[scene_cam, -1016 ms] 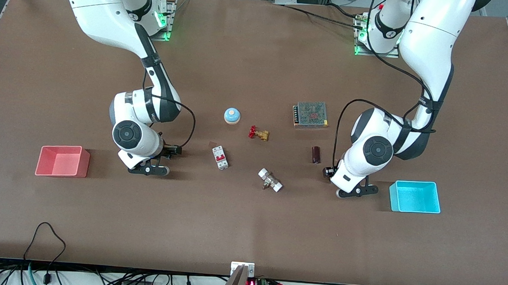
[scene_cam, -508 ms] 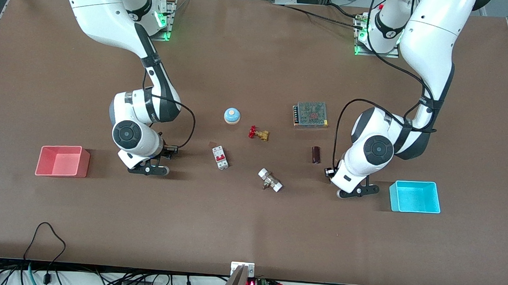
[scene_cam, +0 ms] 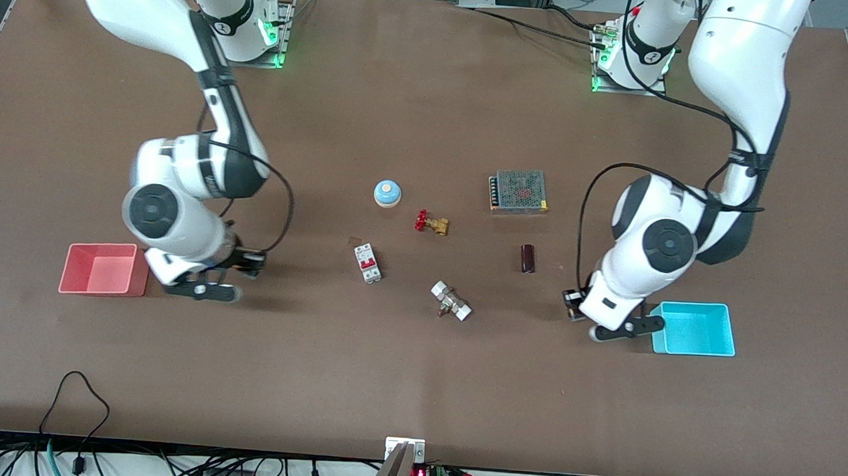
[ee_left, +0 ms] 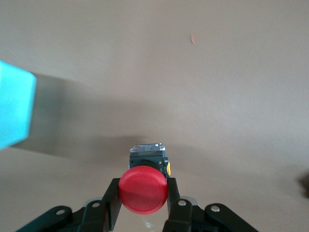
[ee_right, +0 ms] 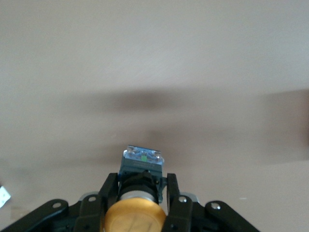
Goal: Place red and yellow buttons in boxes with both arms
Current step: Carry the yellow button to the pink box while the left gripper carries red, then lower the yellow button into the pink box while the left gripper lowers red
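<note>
- Left gripper (ee_left: 143, 212) clamped on red button (ee_left: 143, 189), up off the table beside the cyan box (scene_cam: 693, 328).
- Right gripper (ee_right: 136, 208) clamped on yellow button (ee_right: 133, 217), raised beside the pink box (scene_cam: 103, 269).

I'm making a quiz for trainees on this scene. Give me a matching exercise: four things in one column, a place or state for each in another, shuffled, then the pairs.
Things:
1. red button
2. yellow button
3. pink box
4. blue box

Places or states:
A. on the table at the right arm's end
B. held in the left gripper
C. on the table at the left arm's end
D. held in the right gripper

Pairs: 1-B, 2-D, 3-A, 4-C
</note>
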You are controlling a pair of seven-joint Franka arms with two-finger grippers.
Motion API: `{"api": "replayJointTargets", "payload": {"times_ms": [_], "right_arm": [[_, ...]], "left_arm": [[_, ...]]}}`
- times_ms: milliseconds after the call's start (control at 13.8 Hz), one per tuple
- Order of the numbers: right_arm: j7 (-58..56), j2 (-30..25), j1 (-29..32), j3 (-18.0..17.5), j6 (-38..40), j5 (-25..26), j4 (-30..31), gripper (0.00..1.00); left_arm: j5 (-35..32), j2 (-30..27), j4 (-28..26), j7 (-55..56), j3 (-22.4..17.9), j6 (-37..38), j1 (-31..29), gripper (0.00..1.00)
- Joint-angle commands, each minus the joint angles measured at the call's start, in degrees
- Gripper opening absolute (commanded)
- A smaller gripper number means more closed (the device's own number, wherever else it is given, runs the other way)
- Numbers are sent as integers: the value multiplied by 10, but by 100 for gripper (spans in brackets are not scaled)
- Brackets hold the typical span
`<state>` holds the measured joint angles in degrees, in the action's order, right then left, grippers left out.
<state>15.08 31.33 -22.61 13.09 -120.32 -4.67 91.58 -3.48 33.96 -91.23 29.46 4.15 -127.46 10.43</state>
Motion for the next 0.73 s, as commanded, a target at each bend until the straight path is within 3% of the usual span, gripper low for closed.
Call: {"api": "replayJointTargets", "payload": {"times_ms": [0,363,653], "right_arm": [[-81,-2,67,11,14,1,-15,35],[-284,21,179,11,8,-1,-17,35],[-337,25,201,11,8,5,-28,35]], "left_arm": [[-10,-18,10,-72,1,24,-43,31],[-10,-32,10,-234,1,37,-122,31],[-10,-28,10,-348,2,35,-175,31]]}}
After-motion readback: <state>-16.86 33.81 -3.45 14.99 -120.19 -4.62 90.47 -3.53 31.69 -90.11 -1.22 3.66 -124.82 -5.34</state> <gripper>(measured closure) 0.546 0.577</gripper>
